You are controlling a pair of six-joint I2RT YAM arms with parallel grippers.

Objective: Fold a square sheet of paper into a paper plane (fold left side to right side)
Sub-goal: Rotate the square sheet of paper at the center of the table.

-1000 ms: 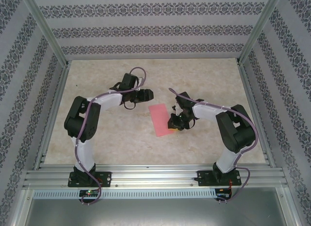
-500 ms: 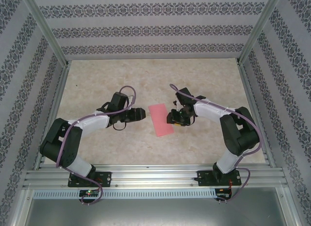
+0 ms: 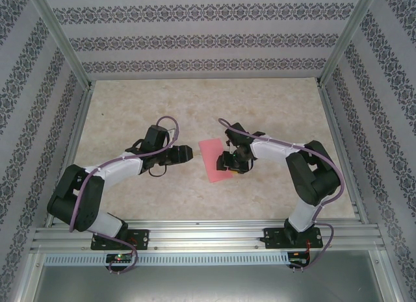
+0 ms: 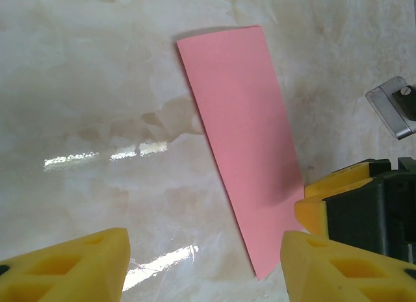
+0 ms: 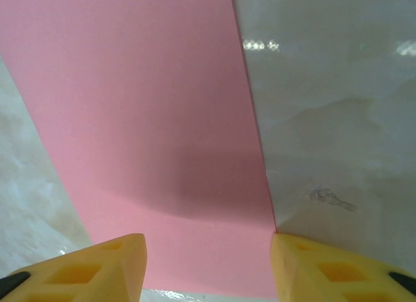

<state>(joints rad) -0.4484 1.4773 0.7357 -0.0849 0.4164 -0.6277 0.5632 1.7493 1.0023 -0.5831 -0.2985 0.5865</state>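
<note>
The square sheet of paper [image 3: 214, 160] lies flat on the marble table as a narrow pink rectangle, folded in half. In the left wrist view the paper [image 4: 244, 133] runs slantwise ahead of my left gripper [image 4: 205, 269]. That gripper is open and hangs just left of the sheet [image 3: 185, 154]. My right gripper [image 3: 225, 162] is at the sheet's right edge near its front end. Its yellow fingers stand open over the paper [image 5: 149, 113], with the right gripper [image 5: 208, 266] spanning only part of the strip's width. Nothing is pinched.
The marble tabletop [image 3: 195, 100] is bounded by aluminium rails [image 3: 208, 234] at the front and patterned walls on three sides. The right arm's yellow fingertip [image 4: 318, 201] and a metal bracket [image 4: 390, 107] show in the left wrist view.
The right gripper has opened over the paper's right edge. The left arm has swung its gripper forward, to just left of the paper.
</note>
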